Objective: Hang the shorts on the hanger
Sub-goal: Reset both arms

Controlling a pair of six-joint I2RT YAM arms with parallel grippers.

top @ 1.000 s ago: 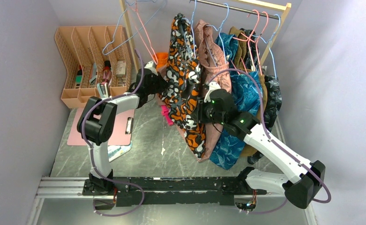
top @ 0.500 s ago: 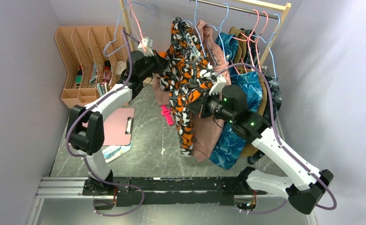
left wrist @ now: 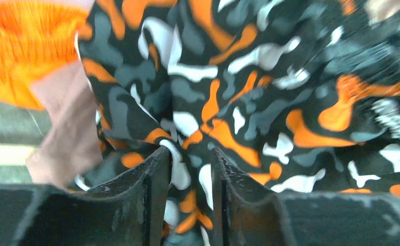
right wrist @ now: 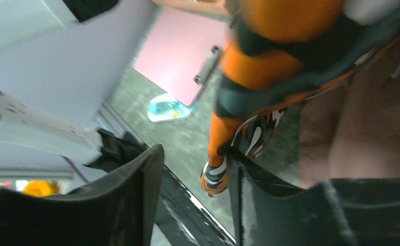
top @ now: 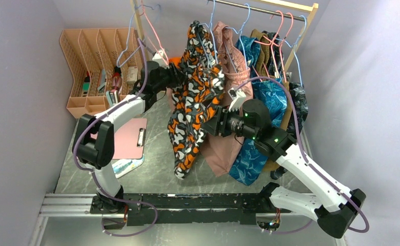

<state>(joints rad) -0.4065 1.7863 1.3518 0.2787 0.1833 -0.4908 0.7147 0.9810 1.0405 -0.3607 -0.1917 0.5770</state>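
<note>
The shorts (top: 190, 118), in an orange, black, white and grey blotch print, hang from the rail and trail down to the left. Above their top a light-blue hanger hook (top: 213, 13) shows; its frame shows in front of the fabric. My left gripper (top: 173, 77) is opening at the shorts' upper left edge, with fabric (left wrist: 249, 92) between its jaws (left wrist: 190, 151). My right gripper (top: 211, 124) is open and empty just right of the hanging cloth. In the right wrist view (right wrist: 195, 151) the shorts (right wrist: 270, 61) hang beside the right finger.
A dusty-pink garment (top: 223, 148) and a blue leaf-print garment (top: 252, 154) hang right of the shorts. Pink and blue hangers (top: 154, 36) hang at the rail's left. A peach file organiser (top: 93, 61) and pink clipboard (top: 131, 138) sit at left.
The shorts' lower part has left my right gripper and swung down to the left. My right gripper has risen a little and is open. My left gripper has let go of the fabric.
</note>
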